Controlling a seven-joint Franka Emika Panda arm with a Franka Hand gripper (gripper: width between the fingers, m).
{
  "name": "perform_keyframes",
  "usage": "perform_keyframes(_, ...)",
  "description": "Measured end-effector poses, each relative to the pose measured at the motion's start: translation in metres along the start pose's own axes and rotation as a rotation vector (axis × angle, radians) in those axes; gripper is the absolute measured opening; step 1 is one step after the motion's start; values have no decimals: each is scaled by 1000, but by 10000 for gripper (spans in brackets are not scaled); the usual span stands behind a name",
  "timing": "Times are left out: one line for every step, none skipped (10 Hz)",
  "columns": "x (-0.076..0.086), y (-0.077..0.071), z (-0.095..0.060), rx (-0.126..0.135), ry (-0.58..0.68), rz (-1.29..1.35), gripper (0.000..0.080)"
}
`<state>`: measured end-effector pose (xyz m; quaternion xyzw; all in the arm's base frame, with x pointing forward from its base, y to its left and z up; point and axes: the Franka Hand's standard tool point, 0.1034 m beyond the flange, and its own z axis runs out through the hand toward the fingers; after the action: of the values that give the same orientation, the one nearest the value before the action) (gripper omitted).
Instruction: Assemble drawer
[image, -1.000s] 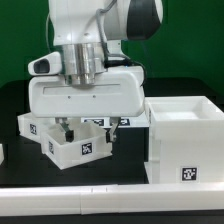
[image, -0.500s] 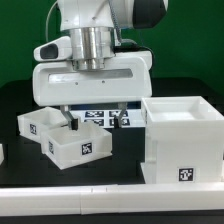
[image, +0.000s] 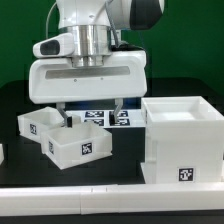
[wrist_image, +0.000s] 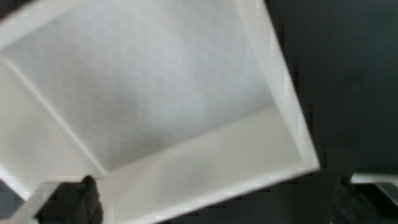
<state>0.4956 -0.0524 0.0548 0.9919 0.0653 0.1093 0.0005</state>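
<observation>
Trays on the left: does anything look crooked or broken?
Nothing looks broken or spilled. The front tray and rear tray lie loose, both turned askew to the housing. They crowd each other; I cannot tell if they touch.

White cube-shaped plastic housing (image: 182, 140): black-and-white square tag on front. White shallow plastic tray (image: 70, 150) below white, dark-fingered gripper (image: 90, 112): same tag. Second white tray (image: 36, 122) beside: same. Tabletop (image: 125, 150): black. Backdrop (image: 20, 40): green.
</observation>
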Motion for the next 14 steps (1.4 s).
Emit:
perform_keyframes(-4, 4, 2, 0, -7, 11, 649)
perform_keyframes(-3, 3, 2, 0, -6, 10, 649)
perform_keyframes(-3, 3, 2, 0, -6, 10, 649)
perform_keyframes(-3, 3, 2, 0, -6, 10, 649)
perform_keyframes(-10, -1, 4, 17, -41, 3, 649)
perform_keyframes(-21, -7, 8, 49, -105, -1, 649)
perform_keyframes(-23, -14, 10, 63, -129, 1, 649)
perform_keyframes(-21, -26, 10, 60, -129, 52, 649)
perform_keyframes(-21, -31, 10, 63, -129, 23, 649)
perform_keyframes(-21, -29, 10, 62, -129, 27, 649)
perform_keyframes(-21, -29, 11, 59, -117, -23, 649)
perform_keyframes(-23, -28, 14, 44, -79, -149, 649)
perform_keyframes(-33, -24, 20, 48, -85, -262, 649)
perform_keyframes(-34, -20, 22, 52, -91, -288, 649)
